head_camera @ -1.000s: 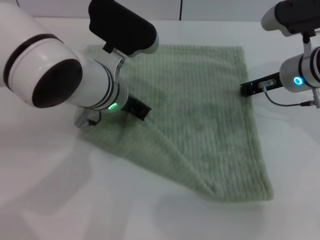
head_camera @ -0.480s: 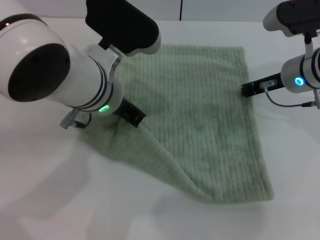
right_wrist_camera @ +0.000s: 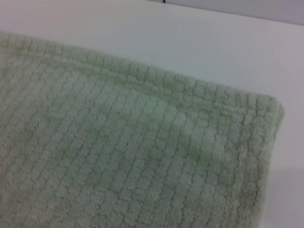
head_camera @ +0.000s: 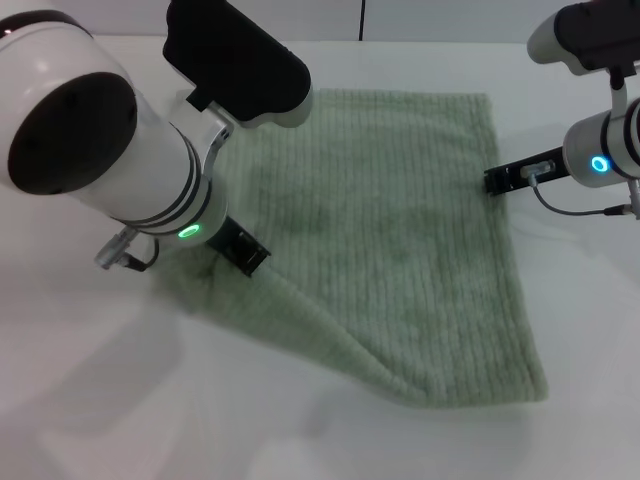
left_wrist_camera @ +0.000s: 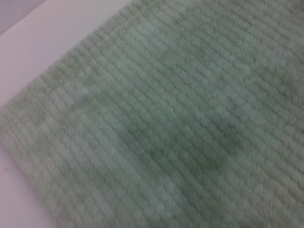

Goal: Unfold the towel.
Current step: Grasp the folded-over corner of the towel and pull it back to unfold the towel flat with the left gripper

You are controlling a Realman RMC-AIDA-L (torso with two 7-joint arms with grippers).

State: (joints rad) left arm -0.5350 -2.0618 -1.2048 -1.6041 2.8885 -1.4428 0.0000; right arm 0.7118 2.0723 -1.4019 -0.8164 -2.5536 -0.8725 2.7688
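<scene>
The pale sage-green ribbed towel [head_camera: 400, 230] lies mostly flat on the white table. A raised fold ridge runs from its left side down to its near edge. My left gripper [head_camera: 243, 252] is low on the towel's left part, at the upper end of that ridge. My right gripper [head_camera: 497, 180] is at the towel's right edge, near the far right corner. The left wrist view is filled by ribbed cloth [left_wrist_camera: 166, 123] with a strip of table beside it. The right wrist view shows a hemmed corner of the towel [right_wrist_camera: 118, 161].
The white table [head_camera: 120, 400] surrounds the towel on all sides. A grey cable [head_camera: 575, 208] hangs from my right wrist over the table to the right of the towel. My large left forearm [head_camera: 100, 150] hides the towel's far left corner.
My left gripper has moved left and toward the table's near edge, and the fold ridge has shifted with it. My right arm has stayed in place.
</scene>
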